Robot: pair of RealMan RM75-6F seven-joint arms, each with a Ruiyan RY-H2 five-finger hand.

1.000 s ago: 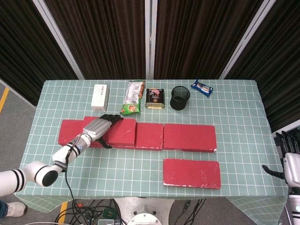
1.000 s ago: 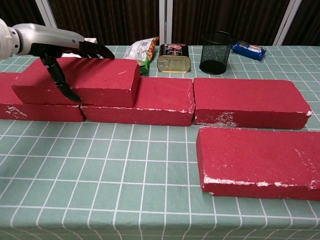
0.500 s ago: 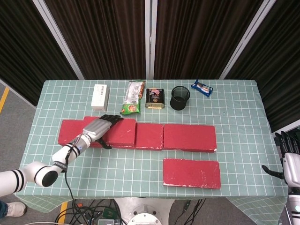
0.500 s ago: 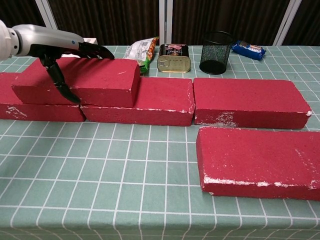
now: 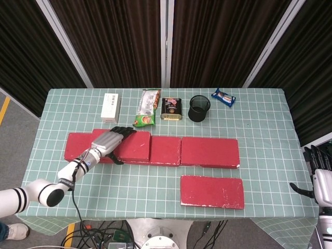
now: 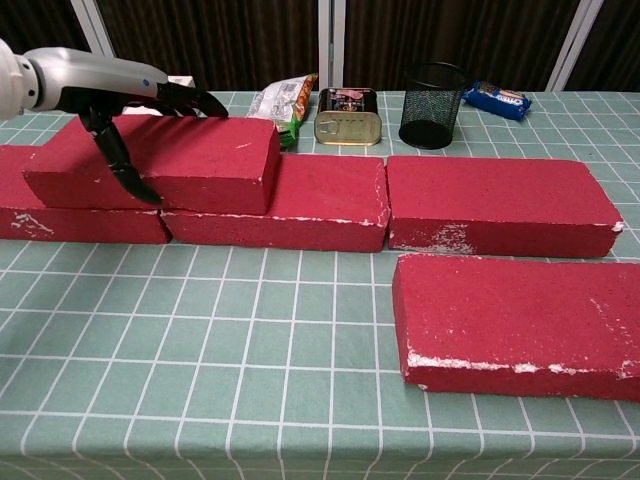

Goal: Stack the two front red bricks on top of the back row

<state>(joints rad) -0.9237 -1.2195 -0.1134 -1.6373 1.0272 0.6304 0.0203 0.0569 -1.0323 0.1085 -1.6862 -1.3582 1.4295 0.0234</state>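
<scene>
A red brick (image 6: 190, 160) lies stacked on the back row, bridging its left brick (image 6: 70, 225) and middle brick (image 6: 320, 205). My left hand (image 6: 110, 90) is open around this upper brick near its middle, with the fingers over the top and back edge and the thumb down the front face. The right back-row brick (image 6: 495, 205) is bare on top. In front of it a second red brick (image 6: 515, 320) lies flat on the table. My right hand (image 5: 321, 179) hangs off the table's right edge, fingers apart and holding nothing.
Behind the bricks stand a white box (image 5: 110, 107), a snack bag (image 5: 147, 108), a flat tin (image 5: 171, 109), a black mesh cup (image 5: 199, 108) and a blue packet (image 5: 223, 97). The green checked table (image 5: 270, 129) has open cloth at the front left.
</scene>
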